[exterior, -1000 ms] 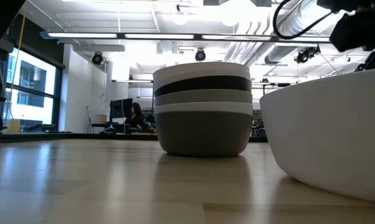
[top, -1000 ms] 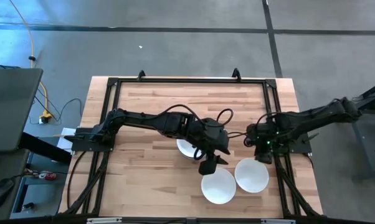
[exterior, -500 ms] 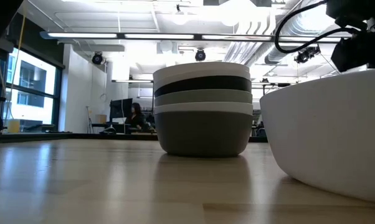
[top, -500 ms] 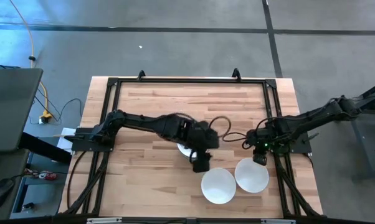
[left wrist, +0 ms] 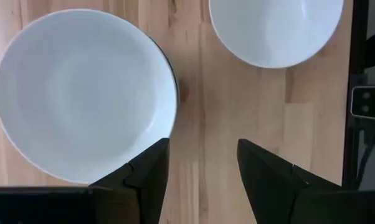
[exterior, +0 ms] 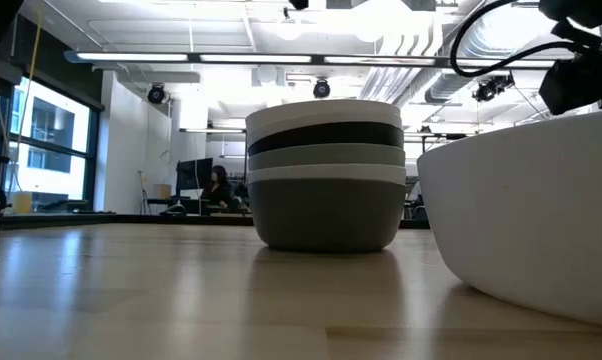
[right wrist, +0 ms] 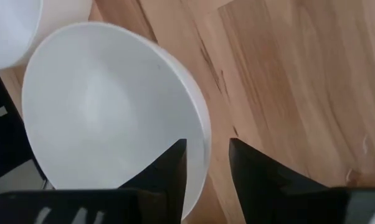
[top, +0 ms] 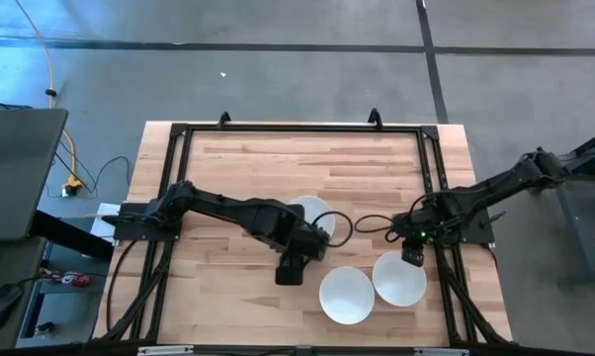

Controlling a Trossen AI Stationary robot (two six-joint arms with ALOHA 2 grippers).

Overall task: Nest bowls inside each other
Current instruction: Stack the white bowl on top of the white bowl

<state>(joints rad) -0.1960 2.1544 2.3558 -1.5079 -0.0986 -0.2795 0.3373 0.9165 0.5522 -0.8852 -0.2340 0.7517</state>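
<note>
A: Where were the bowls?

B: A nested stack [exterior: 326, 175], white on top with black, grey and white bands over a darker grey base, stood mid-bench [top: 228, 158]. Two loose white bowls lay near the front edge: one [top: 346, 294] just beside the other [top: 399, 278].

A: And the hands?

B: The left hand [left wrist: 200, 168] hung open and empty above bare wood between the stack's top bowl [left wrist: 81, 93] and a loose bowl [left wrist: 275, 31]. The right hand [right wrist: 207, 165] was open, its fingers [right wrist: 175, 163] straddling the rim of the right-hand white bowl [right wrist: 106, 106].
</note>
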